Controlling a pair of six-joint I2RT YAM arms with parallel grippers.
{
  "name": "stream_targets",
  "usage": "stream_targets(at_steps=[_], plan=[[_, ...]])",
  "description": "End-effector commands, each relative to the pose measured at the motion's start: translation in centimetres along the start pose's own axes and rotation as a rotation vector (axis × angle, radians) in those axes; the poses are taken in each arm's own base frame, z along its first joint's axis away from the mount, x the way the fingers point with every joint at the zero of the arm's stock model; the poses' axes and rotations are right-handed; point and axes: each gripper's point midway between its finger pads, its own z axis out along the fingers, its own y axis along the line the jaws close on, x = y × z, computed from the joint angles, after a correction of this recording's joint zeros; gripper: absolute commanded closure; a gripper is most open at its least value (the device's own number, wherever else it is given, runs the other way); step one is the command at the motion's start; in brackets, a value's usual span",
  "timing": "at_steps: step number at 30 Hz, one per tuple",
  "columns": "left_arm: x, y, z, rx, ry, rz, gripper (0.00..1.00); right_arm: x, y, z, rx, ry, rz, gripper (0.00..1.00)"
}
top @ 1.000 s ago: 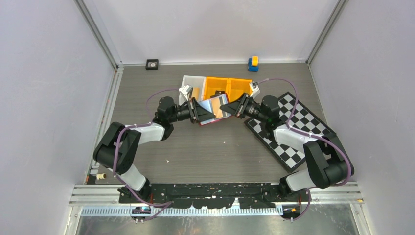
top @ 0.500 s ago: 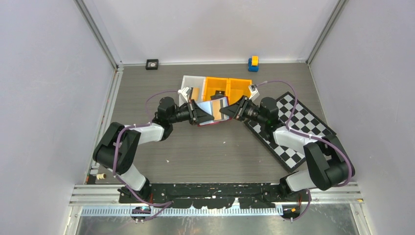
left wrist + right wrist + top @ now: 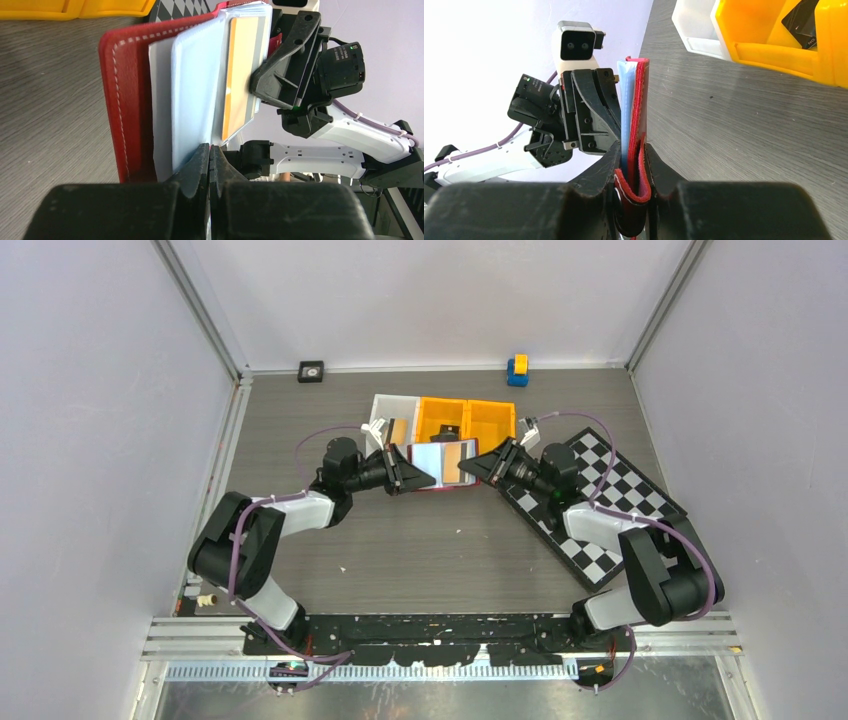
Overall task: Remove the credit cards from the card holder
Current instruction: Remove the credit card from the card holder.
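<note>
Top: high, far, looking down from 6 o'clock. Wrists: close, facing each other; all share card holder.

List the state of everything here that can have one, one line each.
card holder, open, upright, held from both sides.
credit card, inside a clear sleeve, not yet pulled out.
left pincer, shut on the card holder's clear sleeve edge.
right pincer, shut on the card holder's red cover.
orange bin, holds a dark item.
</note>
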Motion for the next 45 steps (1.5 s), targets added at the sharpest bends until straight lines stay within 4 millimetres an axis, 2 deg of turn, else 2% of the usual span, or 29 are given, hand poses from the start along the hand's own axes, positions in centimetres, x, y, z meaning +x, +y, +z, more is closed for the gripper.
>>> stream_targets(at_steps=[1, 2, 4, 7, 14, 23, 26, 32, 35, 37, 39, 43, 45], plan=[[-1.4, -2.2, -0.2, 0.038, -0.034, 0.08, 1.0, -1.1, 2.7, -0.1, -0.104, -0.026, -0.041, 0.84], [-1.4, -2.4, -0.2, 0.046, -0.032, 0.082, 0.99, -1.1, 2.8, -0.1, -0.106, -0.022, -0.044, 0.86], [-1.3, -2.8, -0.2, 0.064, -0.025, 0.085, 0.89, -1.0, 3.0, -0.1, -0.112, -0.013, -0.049, 0.86], [-1.0, -3.3, 0.0, 0.085, -0.014, 0.094, 0.81, -0.4, 3.1, 0.2, -0.115, 0.009, -0.054, 0.85], [-1.0, -3.2, 0.2, 0.085, -0.007, 0.091, 0.73, 0.4, 3.6, 0.8, -0.128, 0.045, -0.074, 0.85], [-0.9, -3.3, 0.3, 0.097, 0.004, 0.08, 0.71, 1.8, 3.8, 1.5, -0.119, 0.099, -0.101, 0.86], [-0.9, -4.0, 0.2, 0.133, -0.004, 0.089, 0.7, 2.0, 3.3, 1.8, -0.093, 0.112, -0.091, 0.87], [-1.1, -5.5, 0.0, 0.216, -0.017, 0.097, 0.87, 2.0, 0.2, 2.2, 0.061, 0.126, -0.088, 0.91], [-1.2, -5.7, -0.1, 0.236, -0.035, 0.101, 0.94, 2.2, -0.1, 2.3, 0.065, 0.138, -0.084, 0.91], [-1.1, -5.7, -0.1, 0.238, -0.033, 0.096, 0.95, 2.3, 0.0, 2.4, 0.06, 0.143, -0.087, 0.92], [-1.1, -5.7, -0.1, 0.238, -0.031, 0.096, 0.91, 2.5, 0.3, 2.5, 0.053, 0.149, -0.097, 0.92], [-1.2, -5.7, -0.1, 0.242, -0.032, 0.097, 0.77, 3.3, 1.0, 2.8, 0.029, 0.174, -0.115, 0.92], [-1.1, -5.7, -0.1, 0.242, -0.032, 0.099, 0.78, 3.6, 1.2, 2.9, 0.018, 0.186, -0.115, 0.92]])
